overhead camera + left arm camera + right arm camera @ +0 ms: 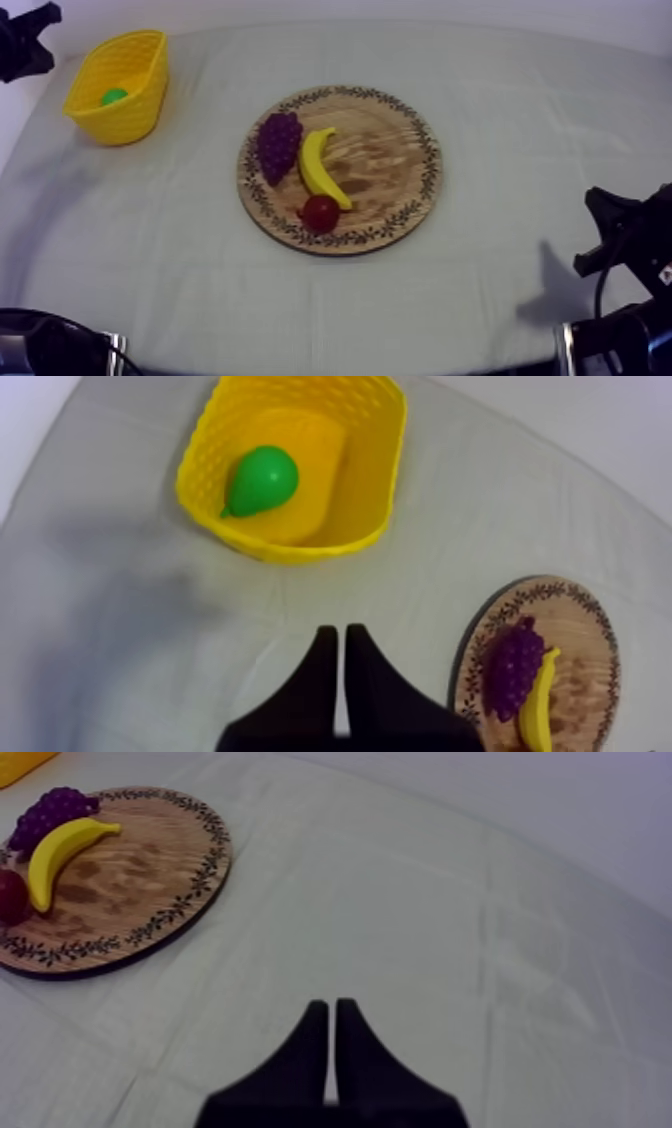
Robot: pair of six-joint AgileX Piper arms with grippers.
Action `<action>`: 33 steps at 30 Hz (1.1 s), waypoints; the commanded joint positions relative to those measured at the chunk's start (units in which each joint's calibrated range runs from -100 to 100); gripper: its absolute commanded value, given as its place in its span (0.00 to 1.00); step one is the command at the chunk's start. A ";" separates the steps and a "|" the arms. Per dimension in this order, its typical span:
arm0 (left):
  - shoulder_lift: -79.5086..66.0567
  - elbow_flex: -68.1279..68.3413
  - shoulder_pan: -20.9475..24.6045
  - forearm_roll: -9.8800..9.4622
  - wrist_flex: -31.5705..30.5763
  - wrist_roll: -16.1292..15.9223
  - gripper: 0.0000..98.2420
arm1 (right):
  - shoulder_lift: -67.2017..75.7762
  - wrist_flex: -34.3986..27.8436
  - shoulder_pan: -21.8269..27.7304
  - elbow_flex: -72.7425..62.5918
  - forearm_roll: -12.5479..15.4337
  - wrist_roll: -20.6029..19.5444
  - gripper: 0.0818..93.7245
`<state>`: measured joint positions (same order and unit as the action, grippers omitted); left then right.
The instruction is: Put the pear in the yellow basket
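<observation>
Grippers, two, black-fingered. Nearest, the left gripper [340, 634]: fingers lying together as a narrow wedge, closed on nothing, poised above the bare cloth [120, 626] short of the yellow basket [385, 496]. In the top view its arm is a dark shape at the upper left, just beside the basket, its fingers too dark to make out there. The right gripper [332, 1007]: fingers likewise pressed together, empty, over bare cloth, well apart from the wooden board [150, 872].

Board, round, patterned rim, lying flat mid-table. Contents, all on its left half:
- small red fruit [319, 212], near the front rim, touching the banana's lower end; cut off at the picture's edge in the right wrist view.
- banana [322, 168], curved, running from the red fruit up toward the board's middle.
- bunch of grapes [278, 143], purple, just beside the banana on its left; whether the two touch cannot be told.

The board's right half is bare wood. In the left wrist view the board is cut off at the edge.

Basket, lattice walls, at the far left of the table, well apart from the board. Contents: pear [262, 479], green, lying on its side on the basket floor. In the top view the basket's near wall hides most of it, leaving a small green patch.
</observation>
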<state>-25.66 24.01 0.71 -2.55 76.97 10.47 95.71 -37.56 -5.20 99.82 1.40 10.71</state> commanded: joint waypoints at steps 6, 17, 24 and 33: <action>-15.87 19.79 -1.12 -1.42 -10.27 -4.27 0.00 | 0.04 -0.02 0.00 -0.05 -0.01 0.01 0.00; -37.19 41.21 -1.45 1.64 -22.94 -17.18 0.00 | 0.04 -0.02 0.00 -0.05 -0.01 0.02 0.00; -47.09 51.30 -1.43 3.45 -26.33 -21.28 0.00 | 0.04 -0.02 0.00 -0.05 -0.01 0.01 0.00; -59.84 64.48 -0.71 5.61 -29.86 -27.66 0.02 | 0.04 -0.02 0.00 -0.05 -0.01 0.04 0.00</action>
<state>-82.23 84.88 -0.04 2.86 47.79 -15.04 95.71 -37.56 -5.20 99.82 1.40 10.74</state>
